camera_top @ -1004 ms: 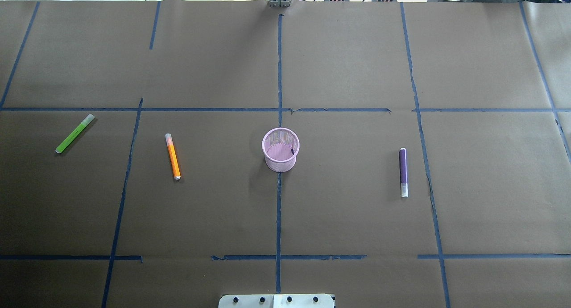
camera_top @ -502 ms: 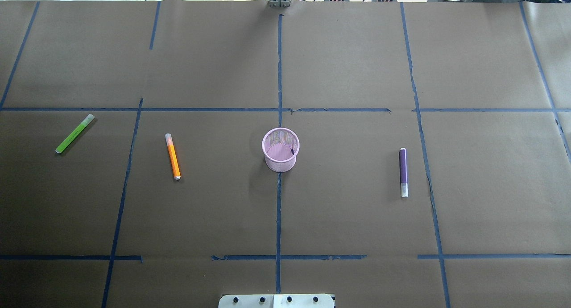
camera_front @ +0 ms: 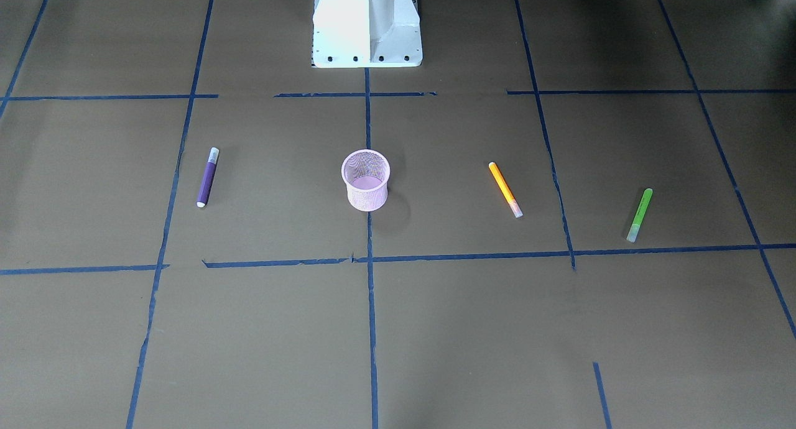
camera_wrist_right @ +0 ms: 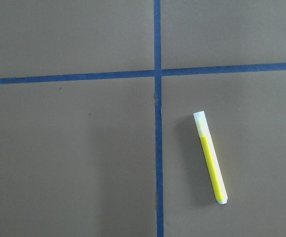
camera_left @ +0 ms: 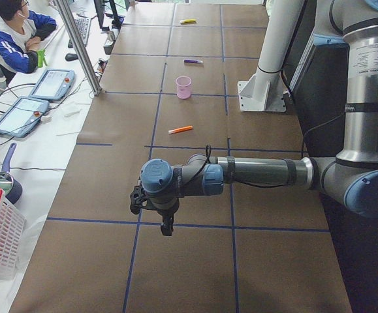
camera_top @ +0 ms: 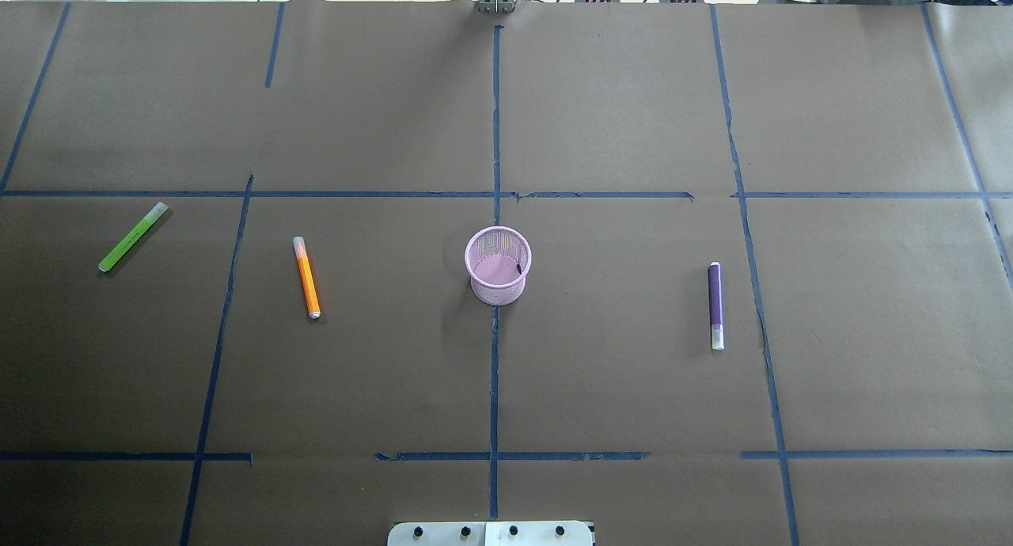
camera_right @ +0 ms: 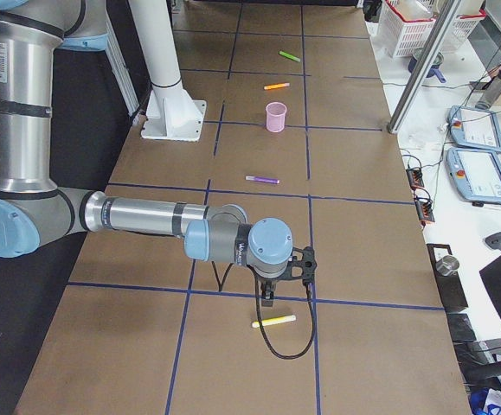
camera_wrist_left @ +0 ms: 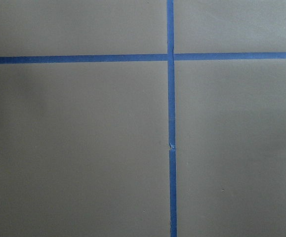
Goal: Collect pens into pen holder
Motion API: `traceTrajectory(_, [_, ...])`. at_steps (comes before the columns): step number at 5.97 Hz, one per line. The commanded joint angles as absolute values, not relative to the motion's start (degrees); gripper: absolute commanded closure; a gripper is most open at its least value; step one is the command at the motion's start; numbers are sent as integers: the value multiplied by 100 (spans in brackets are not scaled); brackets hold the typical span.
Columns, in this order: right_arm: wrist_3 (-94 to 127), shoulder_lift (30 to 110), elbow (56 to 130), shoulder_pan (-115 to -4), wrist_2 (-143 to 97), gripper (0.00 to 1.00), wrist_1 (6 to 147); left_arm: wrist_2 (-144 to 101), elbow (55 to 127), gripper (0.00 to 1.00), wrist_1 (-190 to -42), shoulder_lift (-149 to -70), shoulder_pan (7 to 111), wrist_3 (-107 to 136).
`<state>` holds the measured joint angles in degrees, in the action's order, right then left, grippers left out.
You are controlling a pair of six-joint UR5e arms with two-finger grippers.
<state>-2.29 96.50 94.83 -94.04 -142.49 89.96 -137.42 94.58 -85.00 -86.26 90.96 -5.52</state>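
the right gripper (camera_right: pixel 267 300) hangs pointing down from a low, outstretched arm, spread or pressed together i cannot tell, with a yellow pen (camera_wrist_right: pixel 211 158) lying flat just beside it, long axis seemingly near upright in the wrist view, well apart from the holder (camera_top: pixel 498 265) mid-table.
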Motion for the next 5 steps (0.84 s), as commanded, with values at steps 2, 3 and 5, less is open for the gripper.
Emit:
traceTrajectory(2, [-229,9642,9492,-9404,-14247,0,8991,-13763,9544,0,-8534,-8718,9079,-571])
traceTrajectory(3, [-229,9642,9483,-9404,-14256,0,9000,-13833,9510,0,-8734,-8841,9070,-597])
traceTrajectory(5, [-229,9642,9475,-9404,-14256,0,9000,-13764,9501,0,-8816,-9330,8600,-519])
